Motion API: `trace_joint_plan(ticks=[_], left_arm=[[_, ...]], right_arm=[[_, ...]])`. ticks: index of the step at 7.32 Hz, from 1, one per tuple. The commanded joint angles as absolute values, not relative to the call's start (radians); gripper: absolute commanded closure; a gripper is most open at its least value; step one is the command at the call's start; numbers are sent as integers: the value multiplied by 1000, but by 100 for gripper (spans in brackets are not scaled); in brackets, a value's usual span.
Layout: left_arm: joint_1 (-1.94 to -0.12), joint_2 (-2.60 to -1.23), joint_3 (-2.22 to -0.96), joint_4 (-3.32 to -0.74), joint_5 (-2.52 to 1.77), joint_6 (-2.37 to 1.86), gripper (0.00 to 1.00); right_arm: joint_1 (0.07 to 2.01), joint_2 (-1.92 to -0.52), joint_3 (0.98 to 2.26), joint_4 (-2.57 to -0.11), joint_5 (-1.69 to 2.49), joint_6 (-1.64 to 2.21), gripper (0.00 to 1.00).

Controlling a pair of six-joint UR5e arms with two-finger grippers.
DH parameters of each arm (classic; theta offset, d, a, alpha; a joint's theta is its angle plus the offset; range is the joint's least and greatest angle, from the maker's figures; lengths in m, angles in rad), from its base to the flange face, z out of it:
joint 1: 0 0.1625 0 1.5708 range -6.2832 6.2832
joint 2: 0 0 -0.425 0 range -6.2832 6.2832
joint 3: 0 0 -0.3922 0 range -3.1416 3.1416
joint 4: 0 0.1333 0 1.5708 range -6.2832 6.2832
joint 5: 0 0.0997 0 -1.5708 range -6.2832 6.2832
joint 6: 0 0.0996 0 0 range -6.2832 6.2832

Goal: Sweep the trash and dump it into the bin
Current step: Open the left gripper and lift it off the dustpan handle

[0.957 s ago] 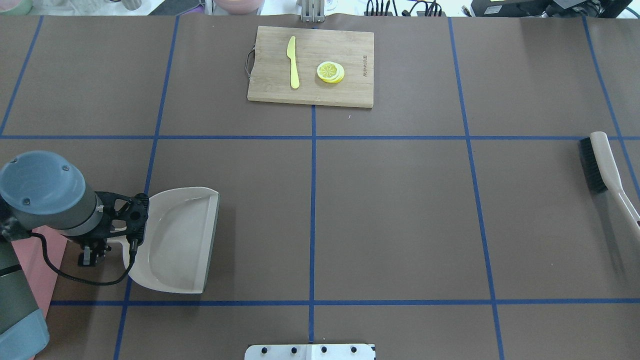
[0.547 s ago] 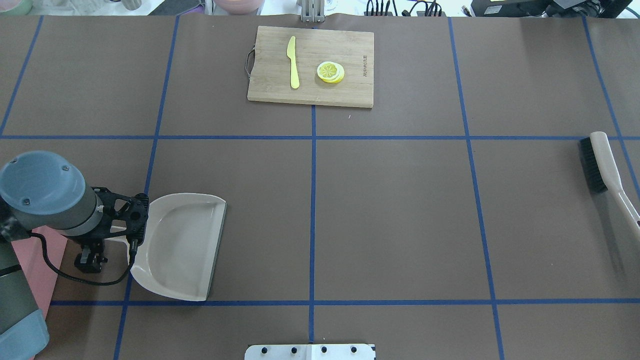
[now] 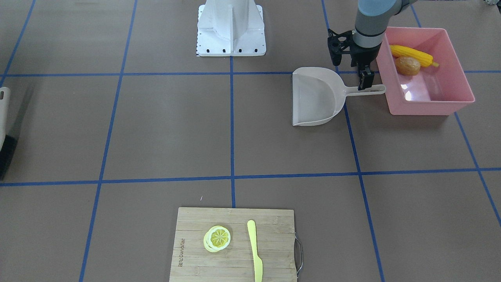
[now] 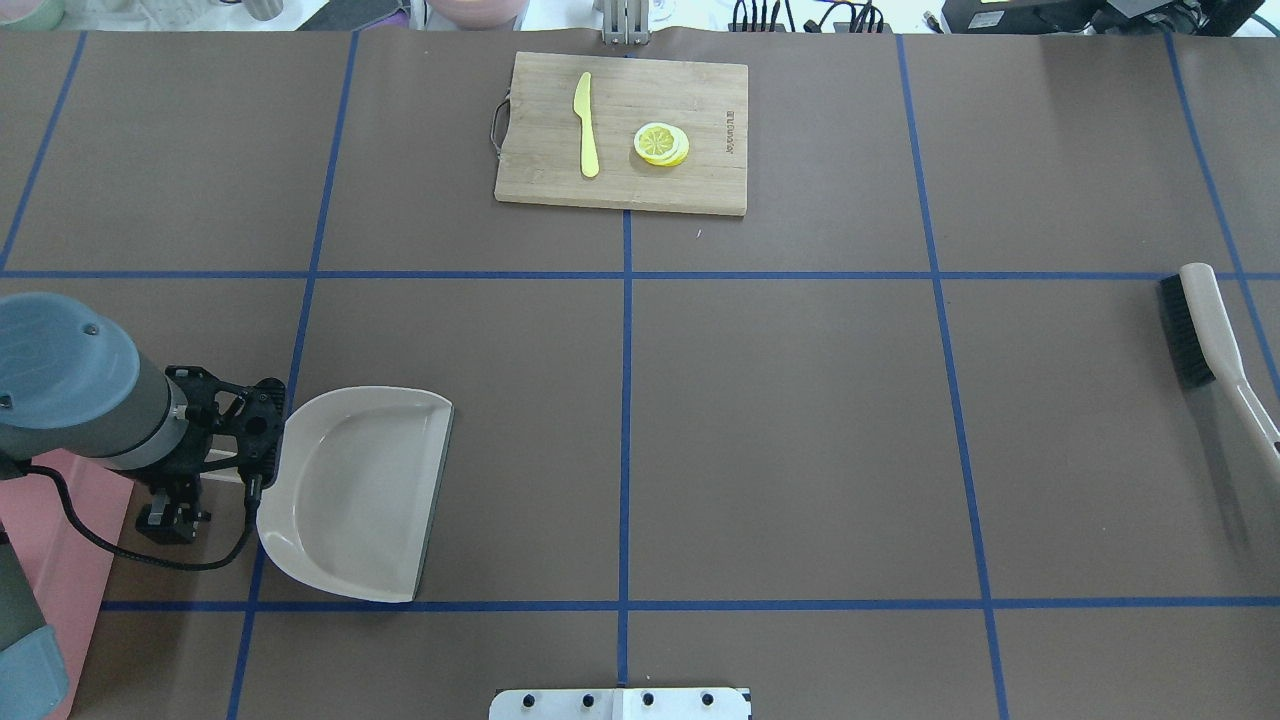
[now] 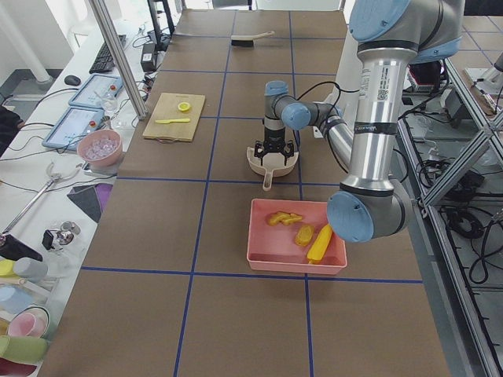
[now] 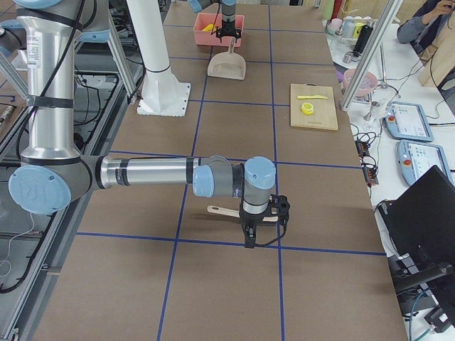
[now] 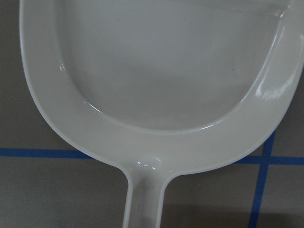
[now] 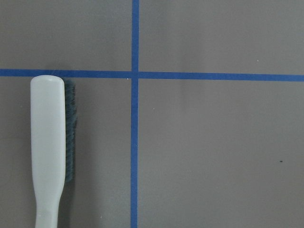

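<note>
Dustpan (image 4: 360,495) has settled flat beside the pink bin (image 3: 430,107); the left hand (image 3: 366,85) has eased back over its handle (image 3: 375,90), and it has let go. Corn cob (image 3: 411,55), potato (image 3: 408,65) and ginger root (image 5: 281,219) lie inside: dumping looks done.

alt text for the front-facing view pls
The left gripper is at the handle of an empty beige dustpan beside a pink bin holding a corn cob and potato. A cutting board with lemon slice and knife lies nearer the camera.

Bright, even light from above. White shine sits inside the glossy pink plastic tub (image 3: 430,107). The beige plastic dustpan (image 7: 161,71) looks clear close up.
</note>
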State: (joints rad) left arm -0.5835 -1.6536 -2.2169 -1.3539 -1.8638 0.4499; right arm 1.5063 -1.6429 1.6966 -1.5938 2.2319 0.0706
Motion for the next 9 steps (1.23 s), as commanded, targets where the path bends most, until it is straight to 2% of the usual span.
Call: trace_joint_plan(ticks=[1,3,6,7,9], left_arm=[[-722,-1652,-2235,-1370,-1929,443,2],[-923,-1672,-2220,-1368,-2019,431,2],[-1069,-1704,-2194,-1370,-2022,104,2],[-1157,-1701,-2143,-1368,-2067,85,2],[-1377,-1701,-1960,-1379,-2229,93,2]], right_arm=[[1506,-1643,1697,-1594,2232,71,0],[1506,-1643,1697,-1594,2232,71,0],[1506,-1643,1697,-1594,2232,71,0],[1506,-1643,1697,-1594,2232,71,0],[1506,-1643,1697,-1594,2232,71,0]])
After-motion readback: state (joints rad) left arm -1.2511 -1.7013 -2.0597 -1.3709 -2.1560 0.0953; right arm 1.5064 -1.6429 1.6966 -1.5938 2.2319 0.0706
